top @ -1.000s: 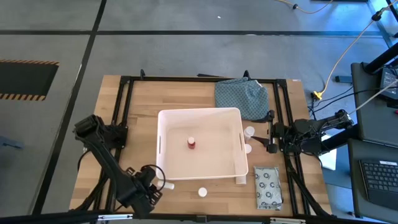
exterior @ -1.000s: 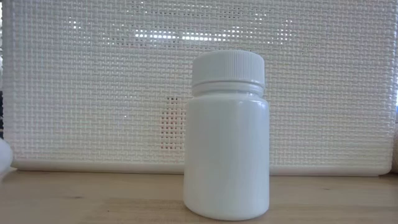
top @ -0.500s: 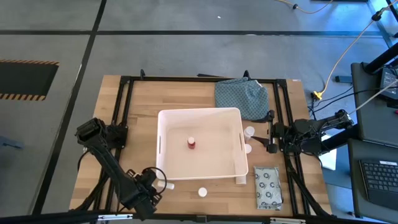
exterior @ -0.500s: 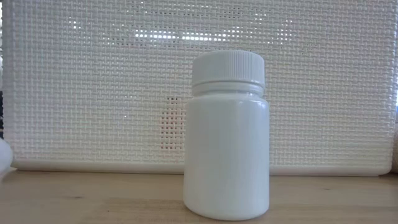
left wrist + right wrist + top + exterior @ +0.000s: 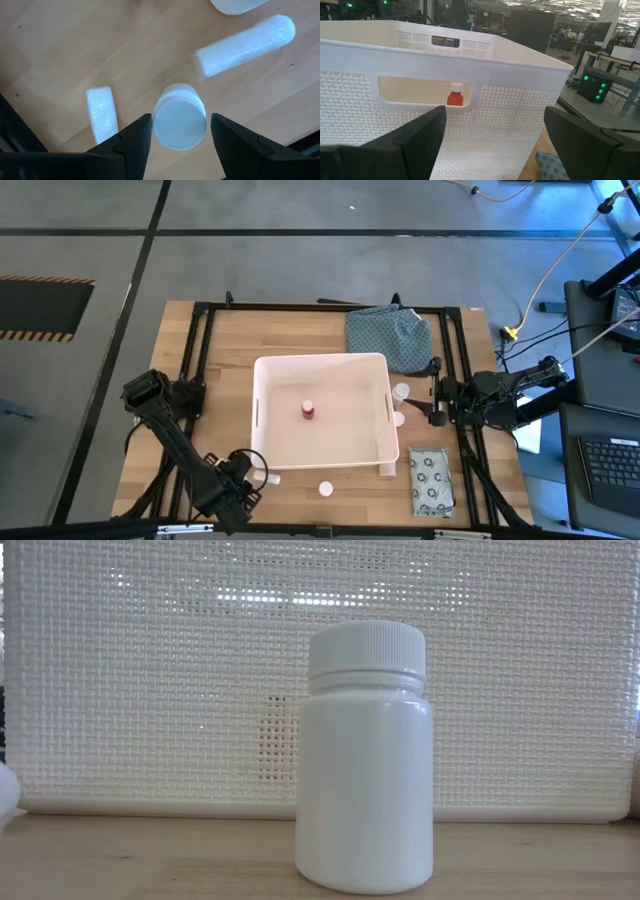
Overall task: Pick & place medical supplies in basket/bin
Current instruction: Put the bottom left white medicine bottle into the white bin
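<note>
The large white rectangular plastic tub with slot handles [image 5: 321, 418] sits mid-desk on the pale wooden desk [image 5: 226, 345], and the small red bottle [image 5: 308, 411] stands inside it; the right wrist view catches that bottle only through a handle slot, the rest of the tub floor being hidden by the perforated wall. The low view is almost filled by one small white round bottle with a ribbed cap [image 5: 365, 755] standing upright before the tub's mesh wall, so neither arm shows there. At about 7 o'clock from the tub the left gripper [image 5: 177, 131] hovers over a second small white round bottle [image 5: 179, 118], its jaws spread to either side and apart from it; from above this bottle is hidden under the arm. Only the left wrist view shows two short white tubes [image 5: 101, 113] [image 5: 243, 45] lying near it. The right gripper [image 5: 418, 408] waits at 3 o'clock of the tub, jaws released, holding nothing. The flat grey-white packet with dark ring print [image 5: 430, 481] lies at 5 o'clock, and the blue-green patterned cloth [image 5: 389, 337] at 1 o'clock.
</note>
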